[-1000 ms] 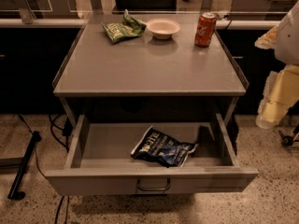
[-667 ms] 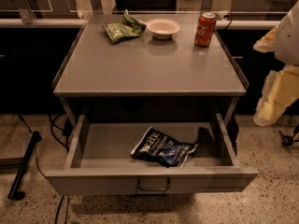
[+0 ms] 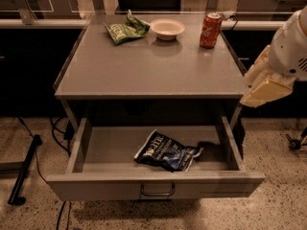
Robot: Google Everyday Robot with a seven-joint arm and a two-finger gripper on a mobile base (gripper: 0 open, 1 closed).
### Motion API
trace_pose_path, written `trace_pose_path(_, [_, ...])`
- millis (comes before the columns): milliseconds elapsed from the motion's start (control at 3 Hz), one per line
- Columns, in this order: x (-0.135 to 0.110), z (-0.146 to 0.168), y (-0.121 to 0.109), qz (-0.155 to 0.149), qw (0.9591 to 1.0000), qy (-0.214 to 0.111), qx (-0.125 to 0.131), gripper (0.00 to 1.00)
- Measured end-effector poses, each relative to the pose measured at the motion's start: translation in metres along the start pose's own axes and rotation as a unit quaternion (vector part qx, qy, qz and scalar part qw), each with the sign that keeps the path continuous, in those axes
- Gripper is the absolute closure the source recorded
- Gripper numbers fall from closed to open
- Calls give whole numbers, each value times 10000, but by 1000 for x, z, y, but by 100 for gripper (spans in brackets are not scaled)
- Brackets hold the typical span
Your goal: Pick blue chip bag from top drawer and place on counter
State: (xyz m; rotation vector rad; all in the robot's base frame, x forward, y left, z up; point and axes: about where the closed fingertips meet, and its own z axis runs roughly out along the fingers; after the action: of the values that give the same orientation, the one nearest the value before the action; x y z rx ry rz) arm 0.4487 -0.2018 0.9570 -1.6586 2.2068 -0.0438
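Blue chip bag (image 3: 166,152) seen lying flat in open top drawer (image 3: 96,188), lower centre, unmoved since second ago; gripper (image 3: 266,86) held at right edge beside counter (image 3: 144,66) (open or closed cannot be told), clearly swung left; reach judged just begun.

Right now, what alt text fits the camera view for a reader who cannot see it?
A blue chip bag lies in the open top drawer below the grey counter. The counter holds a green snack bag, a white bowl and a red can. The gripper hangs at the right edge, beside the counter, apart from the bag.
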Motion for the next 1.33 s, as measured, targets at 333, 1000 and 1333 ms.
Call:
trace_pose_path(333, [-9, 21, 4, 96, 9997, -214, 38, 81])
trace_pose_path(1000, [-40, 80, 28, 75, 9971, -742, 172, 100])
trace_pose_path(1333, [-42, 83, 26, 71, 9967, -773, 244, 100])
